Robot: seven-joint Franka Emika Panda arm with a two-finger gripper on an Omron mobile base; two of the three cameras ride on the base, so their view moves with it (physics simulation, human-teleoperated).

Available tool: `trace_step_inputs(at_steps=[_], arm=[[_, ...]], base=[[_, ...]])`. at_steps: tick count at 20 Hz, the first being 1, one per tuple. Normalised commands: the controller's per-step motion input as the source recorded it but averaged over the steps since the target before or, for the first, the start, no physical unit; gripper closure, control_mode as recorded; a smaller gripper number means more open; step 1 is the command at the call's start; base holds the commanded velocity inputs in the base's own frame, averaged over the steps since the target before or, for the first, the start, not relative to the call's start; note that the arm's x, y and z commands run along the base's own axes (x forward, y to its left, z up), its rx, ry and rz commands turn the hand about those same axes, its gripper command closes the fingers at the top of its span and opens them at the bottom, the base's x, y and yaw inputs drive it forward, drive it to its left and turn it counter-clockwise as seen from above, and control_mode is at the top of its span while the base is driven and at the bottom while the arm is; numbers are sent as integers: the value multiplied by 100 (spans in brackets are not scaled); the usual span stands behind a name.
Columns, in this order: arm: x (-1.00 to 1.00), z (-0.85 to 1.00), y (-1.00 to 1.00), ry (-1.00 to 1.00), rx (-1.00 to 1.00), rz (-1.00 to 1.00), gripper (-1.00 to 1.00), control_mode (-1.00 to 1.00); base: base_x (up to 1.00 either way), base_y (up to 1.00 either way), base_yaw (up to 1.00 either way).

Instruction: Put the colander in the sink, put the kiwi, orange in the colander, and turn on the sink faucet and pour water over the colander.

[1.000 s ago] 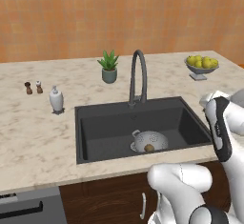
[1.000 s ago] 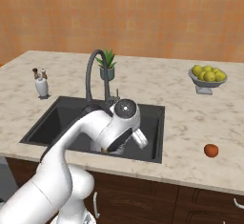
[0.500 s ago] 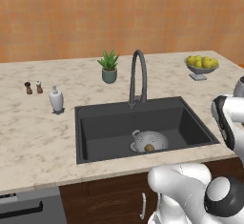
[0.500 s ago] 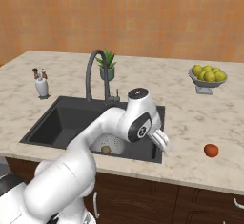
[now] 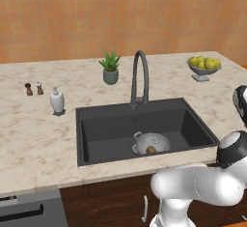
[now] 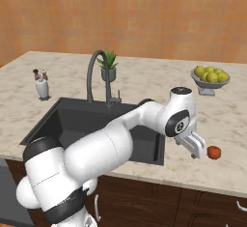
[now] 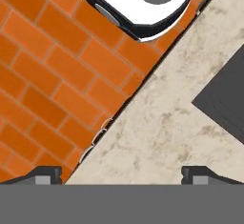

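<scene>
We count one colander (image 5: 151,143), one kiwi (image 5: 151,149) and one orange (image 6: 214,152). The colander sits in the sink (image 5: 101,129), well to the left of our gripper (image 6: 198,148), with the kiwi inside it. The orange lies on the counter (image 6: 226,120) just beside the gripper, whose fingers are spread wide with nothing between them. One faucet (image 5: 139,78) stands behind the sink.

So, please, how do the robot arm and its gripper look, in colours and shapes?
The arm is made of thick, rounded, glossy white segments joined by dark grey to black bands, with a round dark cap on one joint. The gripper is a small white block at the end of the wrist. Its two finger tips are small, dark and squared. No loose cables are visible, but a small logo shows on the black patch near the wrist.
</scene>
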Motion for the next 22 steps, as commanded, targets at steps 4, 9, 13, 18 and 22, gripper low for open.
trace_step_inputs(at_steps=[4, 9, 13, 18, 22], arm=[[3, -22, -42, 0, 9, 0, -100, -100], [15, -30, -25, 0, 3, 0, -100, -100], [27, -38, -7, -5, 0, 0, -100, -100], [29, -37, -10, -1, 0, 0, -100, -100], [21, -33, -27, 0, 0, 0, -100, -100]], base=[[0, 0, 0], [0, 0, 0], [0, 0, 0], [0, 0, 0], [0, 0, 0]])
